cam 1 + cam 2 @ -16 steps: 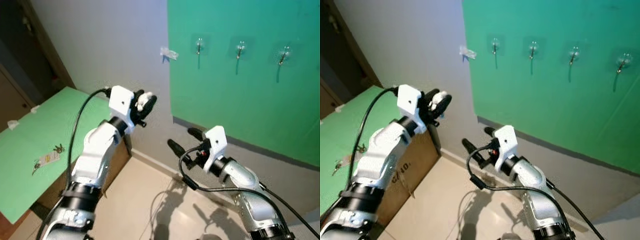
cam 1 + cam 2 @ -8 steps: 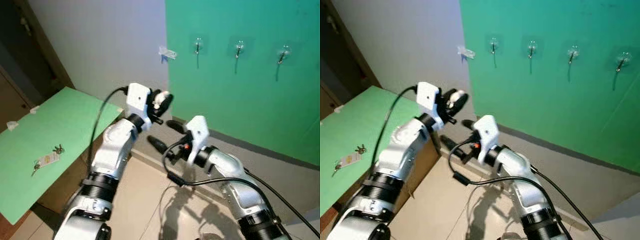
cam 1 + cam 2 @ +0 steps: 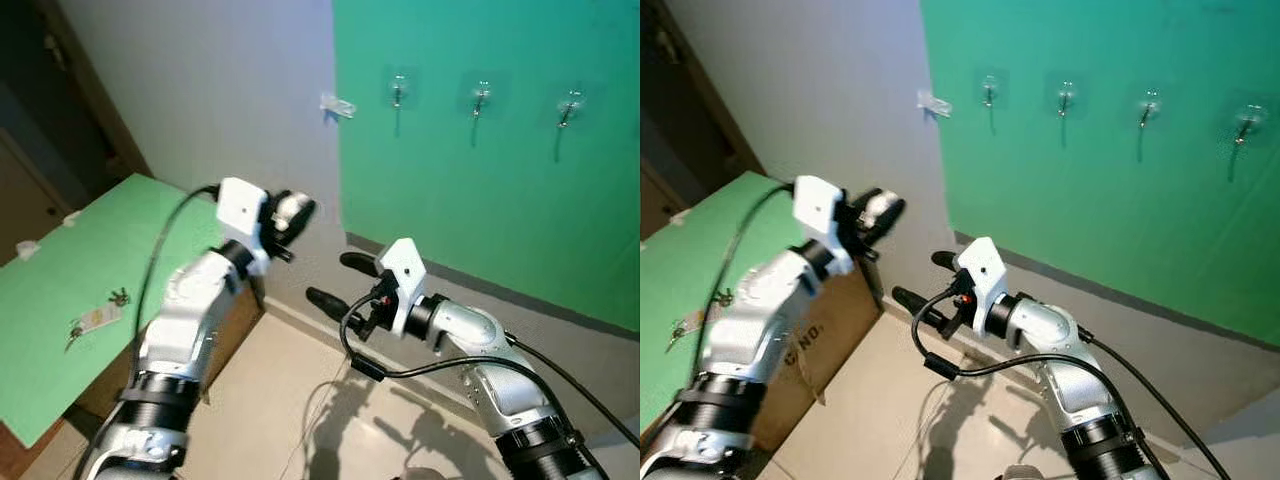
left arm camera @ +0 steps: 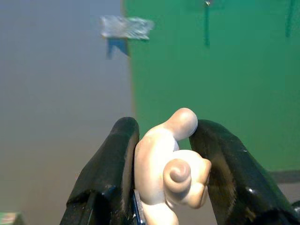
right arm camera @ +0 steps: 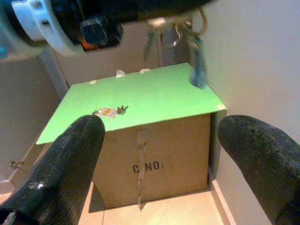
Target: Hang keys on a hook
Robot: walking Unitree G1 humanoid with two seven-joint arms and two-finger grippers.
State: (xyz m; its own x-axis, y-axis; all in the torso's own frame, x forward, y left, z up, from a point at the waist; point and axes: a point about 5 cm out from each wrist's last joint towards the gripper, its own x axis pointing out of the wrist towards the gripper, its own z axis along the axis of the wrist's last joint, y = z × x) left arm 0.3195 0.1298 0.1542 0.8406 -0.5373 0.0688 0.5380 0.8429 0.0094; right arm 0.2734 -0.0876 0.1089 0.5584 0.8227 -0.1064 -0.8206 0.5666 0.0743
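The bunch of metal keys hanging below the left arm (image 5: 176, 33) is blurred, so single keys cannot be counted (a bluish tag dangles lowest). The second small key set with a white tag on the green table (image 3: 95, 318) is too small to read. The rightmost clear wall hook (image 3: 1244, 124) looks faint.

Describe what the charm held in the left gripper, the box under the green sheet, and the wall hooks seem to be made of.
Charm: likely smooth plastic or resin, cream, soft sheen. Box: brown cardboard, matte, with a taped seam and printed letters. Wall hooks: seemingly clear plastic pads with shiny metal hooks, too small to confirm. The left gripper is shut on the charm.
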